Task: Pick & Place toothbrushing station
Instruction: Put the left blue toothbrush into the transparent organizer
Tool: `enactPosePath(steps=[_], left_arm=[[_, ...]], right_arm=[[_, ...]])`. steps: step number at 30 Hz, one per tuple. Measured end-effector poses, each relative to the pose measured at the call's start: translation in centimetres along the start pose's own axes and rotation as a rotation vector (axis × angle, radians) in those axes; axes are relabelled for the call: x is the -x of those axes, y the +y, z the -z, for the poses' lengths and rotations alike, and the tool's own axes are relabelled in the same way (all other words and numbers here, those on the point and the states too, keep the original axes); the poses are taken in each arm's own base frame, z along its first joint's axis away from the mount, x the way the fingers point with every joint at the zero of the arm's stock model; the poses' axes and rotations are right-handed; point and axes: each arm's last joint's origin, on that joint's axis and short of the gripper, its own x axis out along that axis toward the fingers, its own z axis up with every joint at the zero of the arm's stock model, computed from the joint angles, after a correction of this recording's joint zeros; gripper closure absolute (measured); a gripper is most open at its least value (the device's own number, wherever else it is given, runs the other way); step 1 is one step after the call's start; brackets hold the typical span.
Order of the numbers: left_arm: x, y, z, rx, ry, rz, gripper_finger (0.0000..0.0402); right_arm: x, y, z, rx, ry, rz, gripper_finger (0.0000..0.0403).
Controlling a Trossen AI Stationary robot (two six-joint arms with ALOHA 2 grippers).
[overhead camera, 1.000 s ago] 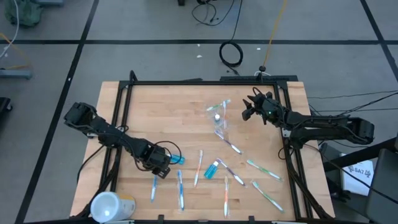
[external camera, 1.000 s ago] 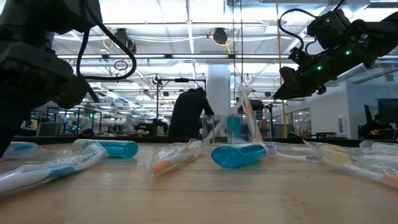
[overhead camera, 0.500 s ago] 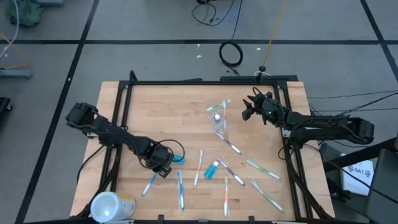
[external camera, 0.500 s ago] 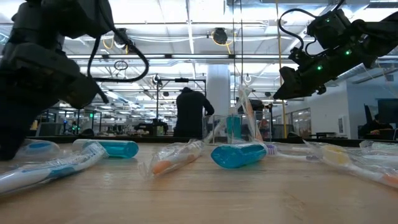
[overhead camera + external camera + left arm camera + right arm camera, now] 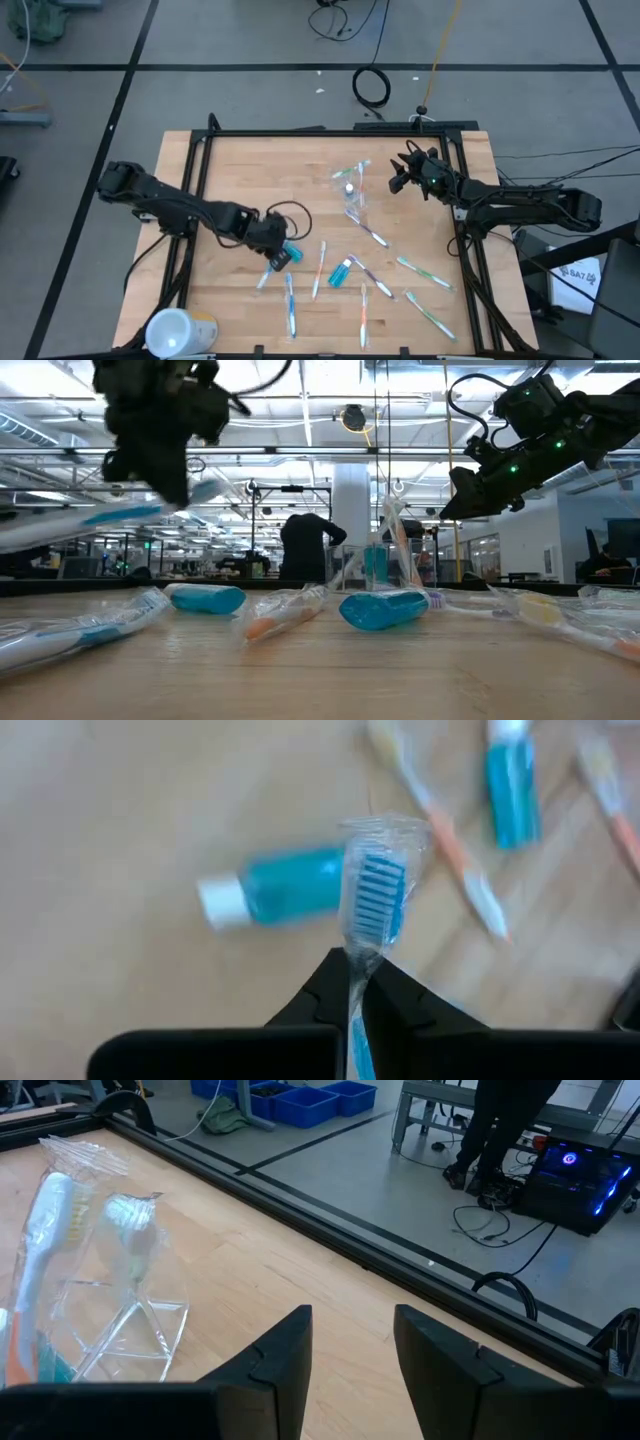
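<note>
1 wrapped blue toothbrush (image 5: 372, 910) hangs above the table (image 5: 240, 170), pinched in the left gripper (image 5: 358, 988); the right gripper (image 5: 352, 1342) waits open near the cup (image 5: 120, 1295).

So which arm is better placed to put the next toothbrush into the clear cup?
The left. Its gripper is shut on a wrapped blue toothbrush and holds it above the table. The right gripper hovers open and empty beside the clear cup, closer to it, but with nothing to deliver.
</note>
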Motion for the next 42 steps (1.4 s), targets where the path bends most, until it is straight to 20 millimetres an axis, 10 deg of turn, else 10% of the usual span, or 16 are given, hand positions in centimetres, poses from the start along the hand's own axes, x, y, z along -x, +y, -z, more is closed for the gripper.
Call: enactPosePath(steps=[20, 42], left_arm=[[4.0, -0.1, -12.6, -0.297, -1.084, -0.029, 0.0397], [-7.1, 4.6, -16.6, -0.26, -1.132, -0.368, 0.0364]], right_arm=[[0.0, 0.0, 0.0, 0.0, 0.0, -0.003, 0.0268], [0.0, 0.0, 0.0, 0.004, 0.001, -0.003, 0.0268]])
